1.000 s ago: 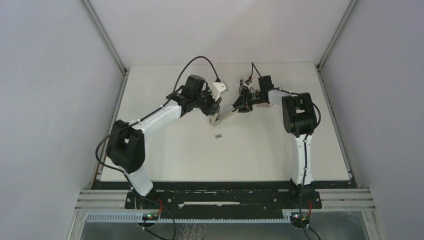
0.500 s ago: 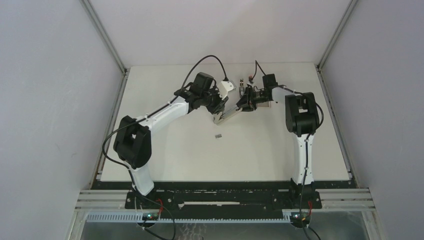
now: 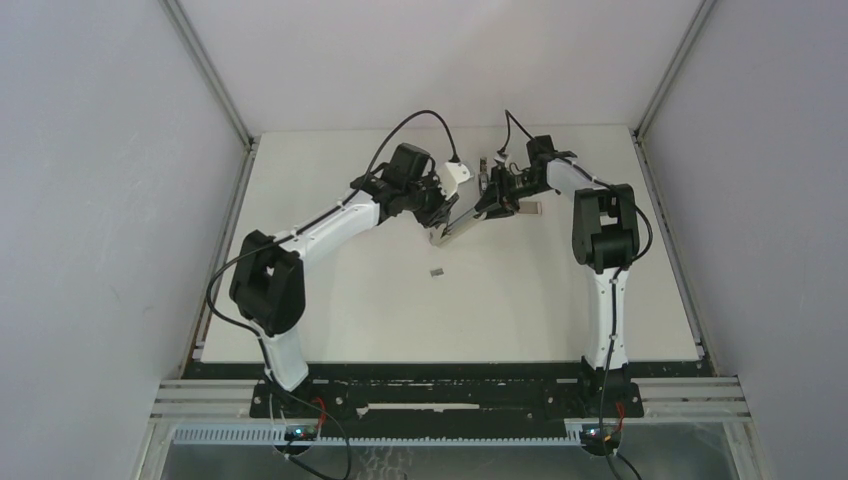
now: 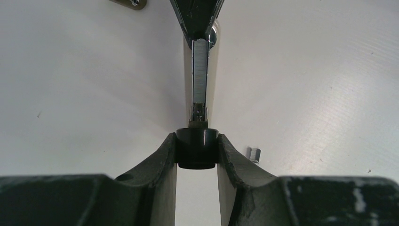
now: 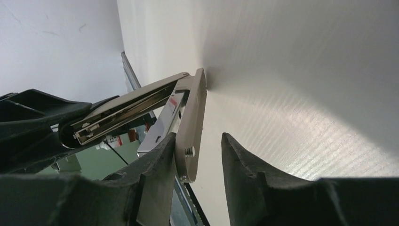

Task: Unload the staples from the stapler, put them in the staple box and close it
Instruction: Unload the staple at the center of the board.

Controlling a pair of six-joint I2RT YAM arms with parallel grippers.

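Observation:
The stapler [image 3: 462,220] is hinged open, raised off the white table between both arms. My left gripper [image 4: 196,141] is shut on the black end [image 4: 197,149] of its magazine arm. A silver row of staples [image 4: 200,70] lies in the open channel. One short loose strip of staples [image 4: 254,154] rests on the table just right of my fingers, also seen from above as a loose strip [image 3: 437,271]. My right gripper [image 5: 198,135] is open around the stapler's tan base plate [image 5: 192,122]. The plate leans on the left finger [image 5: 160,160] and stands apart from the right one.
A small box [image 3: 530,208] lies on the table just behind the right gripper [image 3: 492,198]. The left gripper [image 3: 440,213] and its cable sit close beside it. White walls close the table at the back and both sides.
The right jaws have widened off the stapler's base plate. Both wrists and the stapler have shifted slightly to the right. The loose strip has not moved.

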